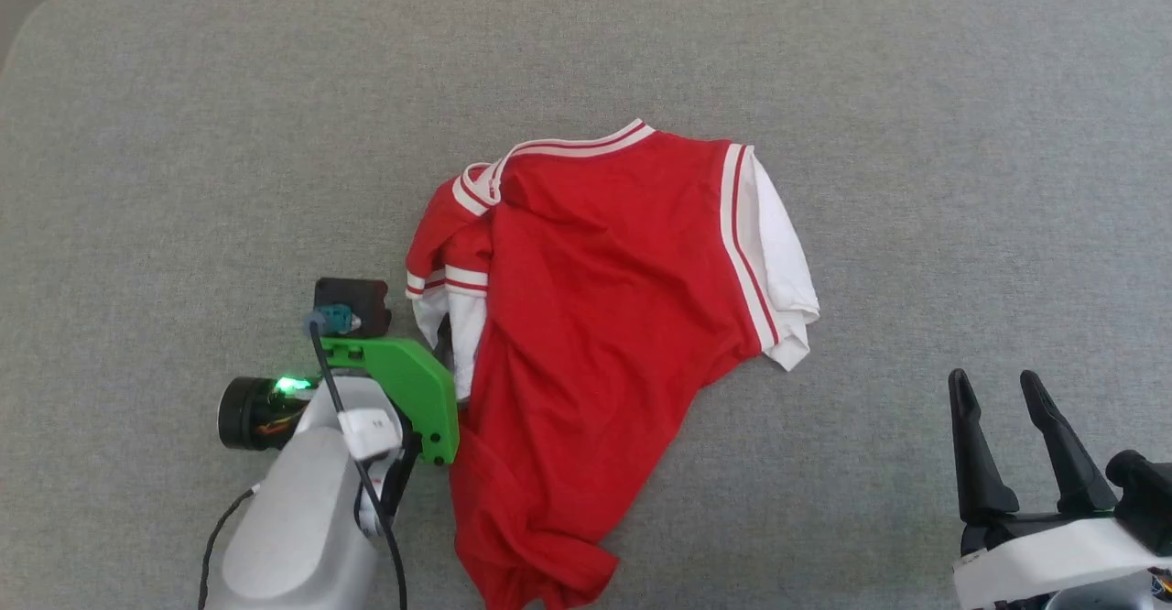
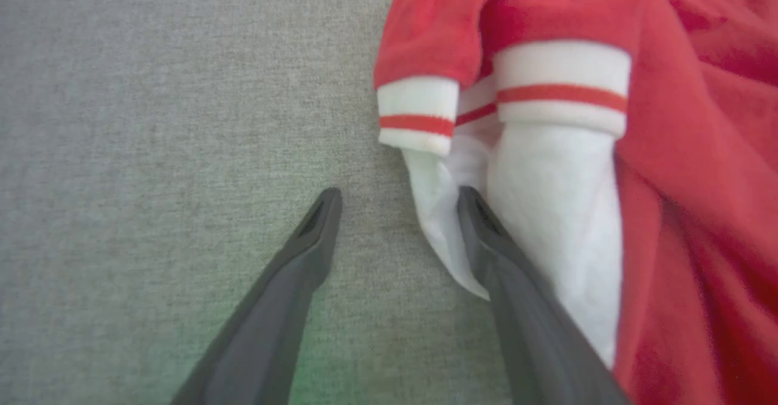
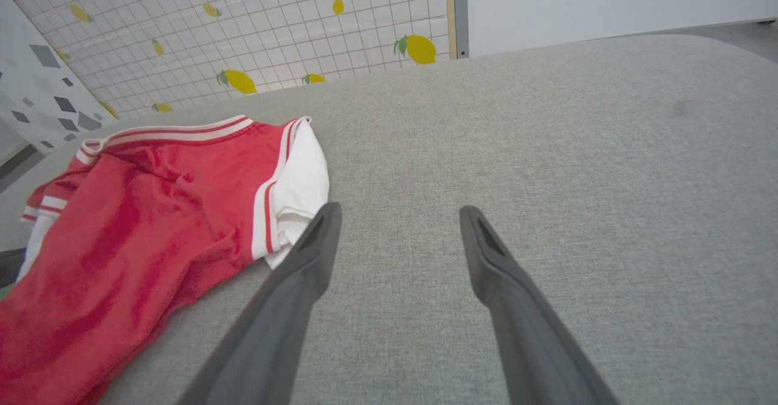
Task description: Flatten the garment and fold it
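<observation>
Closing your left gripper [image 2: 398, 195], gaping wide at the sleeve [image 2: 547, 210], you are risking bunching the shirt [image 1: 604, 317] lying rumpled on the table [image 1: 916, 134]. Your right gripper [image 1: 993, 376] is hanging open, apart.

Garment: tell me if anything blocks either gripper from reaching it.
Nothing visible does. The left gripper is open right at the garment, beside its white sleeve. The right gripper is open and apart from it, with just bare grey surface between them.

The garment [image 1: 604, 317] lies rumpled on a grey, perhaps padded, surface [image 1: 824, 88].
</observation>
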Robot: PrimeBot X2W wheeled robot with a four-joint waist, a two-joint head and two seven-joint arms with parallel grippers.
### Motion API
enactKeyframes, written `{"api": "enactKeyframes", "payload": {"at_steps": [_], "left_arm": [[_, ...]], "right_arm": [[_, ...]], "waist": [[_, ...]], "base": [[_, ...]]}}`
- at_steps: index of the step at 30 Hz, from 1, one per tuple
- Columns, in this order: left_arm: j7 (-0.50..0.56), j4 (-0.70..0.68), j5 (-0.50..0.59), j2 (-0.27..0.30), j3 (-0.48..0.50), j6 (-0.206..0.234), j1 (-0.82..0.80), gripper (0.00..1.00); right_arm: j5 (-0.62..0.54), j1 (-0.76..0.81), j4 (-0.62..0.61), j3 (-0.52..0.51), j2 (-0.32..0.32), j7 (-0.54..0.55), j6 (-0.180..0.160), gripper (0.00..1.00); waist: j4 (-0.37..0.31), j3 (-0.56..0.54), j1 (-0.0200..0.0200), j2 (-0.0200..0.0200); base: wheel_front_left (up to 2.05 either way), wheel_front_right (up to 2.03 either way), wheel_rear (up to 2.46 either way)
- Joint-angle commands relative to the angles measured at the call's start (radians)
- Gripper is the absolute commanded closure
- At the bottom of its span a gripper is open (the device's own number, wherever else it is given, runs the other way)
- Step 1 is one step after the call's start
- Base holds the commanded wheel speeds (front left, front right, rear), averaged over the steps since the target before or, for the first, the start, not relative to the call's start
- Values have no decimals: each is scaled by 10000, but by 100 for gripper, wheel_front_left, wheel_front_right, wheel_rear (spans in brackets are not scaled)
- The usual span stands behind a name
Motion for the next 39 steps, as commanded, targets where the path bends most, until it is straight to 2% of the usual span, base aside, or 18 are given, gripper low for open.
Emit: {"api": "enactKeyframes", "payload": {"at_steps": [1, 4, 5, 6, 8, 16, 18, 19, 23, 27, 29, 32, 39], "left_arm": [[191, 183, -147, -111, -9, -43, -138, 0], [407, 292, -483, -312, -12, -165, -88, 1], [378, 296, -568, -360, -20, -225, -74, 53], [345, 310, -628, -394, -102, -374, -43, 100], [317, 411, -810, -470, -157, -554, 57, 100], [-388, 449, -1668, -792, 131, -620, 215, 100], [-1090, 63, -1962, -852, 492, -353, 381, 100], [-1473, -450, -2177, -874, 810, -65, 739, 100], [-1769, -1459, -2524, -771, 1477, 395, 1619, 100], [-1958, -2588, -2683, -307, 2481, 1135, 2797, 100], [-1948, -3050, -2698, -87, 2827, 1368, 3318, 100], [-1782, -3566, -2724, 88, 2945, 1426, 3759, 100], [-1506, -4151, -2662, -206, 2199, 1266, 3589, 100]], "right_arm": [[-34, -179, 4, 13, 16, -51, -13, 0], [-21, -196, 52, 1, 16, -55, -13, 0], [-21, -200, 66, -2, 16, -56, -13, 0], [-19, -212, 82, -8, 16, -62, -13, 0], [-23, -250, 107, -8, 16, -57, -13, 0], [-92, -325, 151, -101, 16, 0, -13, 0], [-81, -235, 209, -61, 16, 12, -13, 0], [-55, -126, 229, -12, 16, 24, -13, 0], [-36, -14, 242, 28, 16, 21, -13, 0], [-68, 98, 222, 5, 16, 56, -13, 0], [-109, 148, 206, -31, 16, 89, -13, 0], [-177, 189, 187, -60, 16, 154, -13, 0], [-1384, -1036, -85, 583, -74, 1760, -13, 0]], "waist": [[17, 68, 0, 0], [77, 150, 0, 0], [100, 171, 0, 0], [126, 188, 0, 0], [177, 199, 0, 0], [443, -95, 0, 0], [565, -379, 0, 0], [638, -533, 0, 0], [711, -610, 0, 0], [785, -580, 0, 0], [850, -558, 0, 0], [995, -546, 0, 0], [1262, -414, 0, 0]], "base": [[0, 0, 0], [0, 0, 0], [0, 0, 0], [0, 0, 0], [0, 0, 0], [0, 0, 0], [0, 0, 0], [0, 0, 0], [0, 0, 0], [0, 0, 0], [0, 0, 0], [0, 0, 0], [0, 0, 0]]}}
